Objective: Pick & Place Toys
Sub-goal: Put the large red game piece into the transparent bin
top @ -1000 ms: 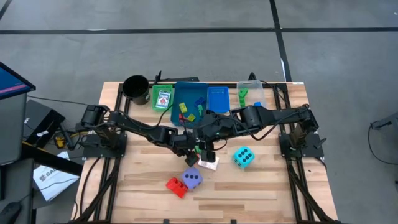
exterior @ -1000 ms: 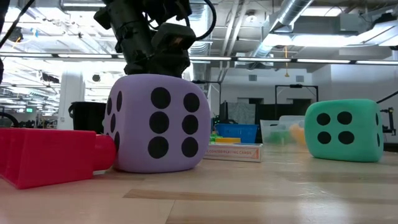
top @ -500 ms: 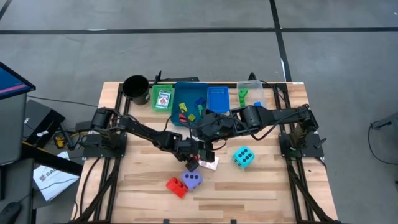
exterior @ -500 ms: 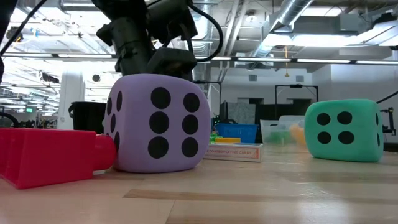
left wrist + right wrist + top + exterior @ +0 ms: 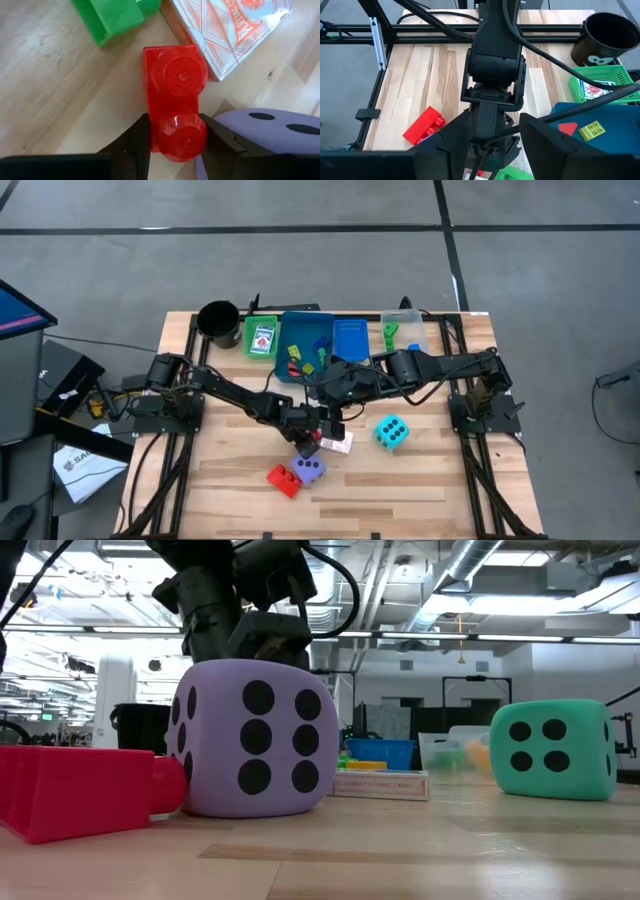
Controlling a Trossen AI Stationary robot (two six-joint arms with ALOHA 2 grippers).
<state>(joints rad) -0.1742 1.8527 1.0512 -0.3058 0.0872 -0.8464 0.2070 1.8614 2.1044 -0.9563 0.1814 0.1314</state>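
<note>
Right, from the high view: the left tool (image 5: 308,442) is down at mid-tabletop (image 5: 440,480), just beside the card pack (image 5: 337,443); the right tool (image 5: 336,418) hovers close behind it; the purple dice (image 5: 311,468) touches a large red brick (image 5: 283,479) nearer the front edge, and the teal dice (image 5: 391,432) sits apart to the right; a black cup (image 5: 218,321) stands at the back.

Low view next: the purple dice fills the foreground with the large red brick against it, the dark left arm (image 5: 235,600) coming down behind them; the card pack lies flat between the two dice, farther back.

Left wrist view – here's the grip: the fingers (image 5: 137,142) press both sides of a small red brick (image 5: 176,92), closed onto it; that brick rests on the wood, touching the card pack, with a green brick (image 5: 112,17) just beyond and the purple dice beside one finger.

Right wrist view: its own fingers (image 5: 455,142) stand part open with nothing gripped – the left arm shows between them; a yellow brick (image 5: 591,130) lies in the blue tray (image 5: 620,107).
</note>
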